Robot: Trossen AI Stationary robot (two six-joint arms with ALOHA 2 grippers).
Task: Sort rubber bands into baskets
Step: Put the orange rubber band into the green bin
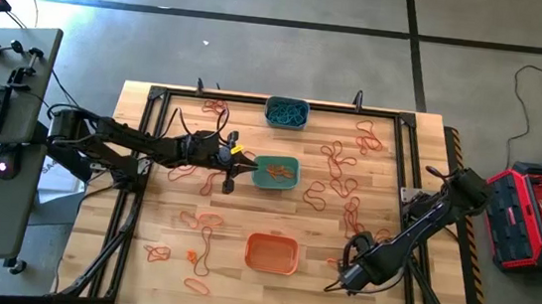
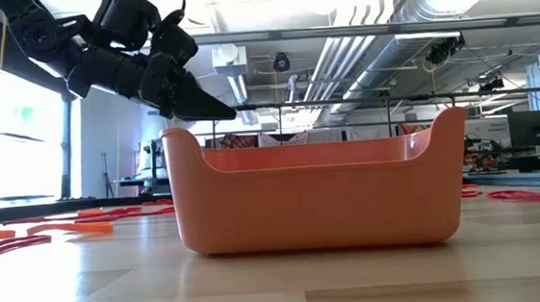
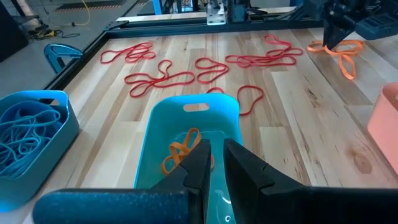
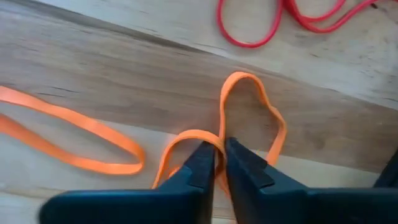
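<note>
Three baskets stand in a row down the table's middle: grey-blue (image 1: 286, 112) with blue bands at the far edge, teal-green (image 1: 276, 172) with orange bands (image 3: 179, 151) in it, and orange (image 1: 272, 253) nearest. My left gripper (image 3: 216, 148) is shut, above the teal-green basket's left end. In the low view (image 2: 210, 105) nothing hangs from it. My right gripper (image 4: 219, 148) (image 1: 343, 277) is low over the table, right of the orange basket, shut on an orange rubber band (image 4: 252, 106). My right gripper pinches the orange band between its two fingertips where the strand bends back on itself (image 4: 217, 138). The fingers come from above, slanting down. The band's loop (image 4: 273, 118) lies slack and flat on the wood beyond the fingertips.
Red bands (image 1: 344, 169) lie scattered over the table's far right part, and orange and red ones (image 1: 207, 221) over the near left. Another orange band (image 4: 68, 140) lies beside the held one. A black frame rail (image 1: 410, 155) runs round the work area.
</note>
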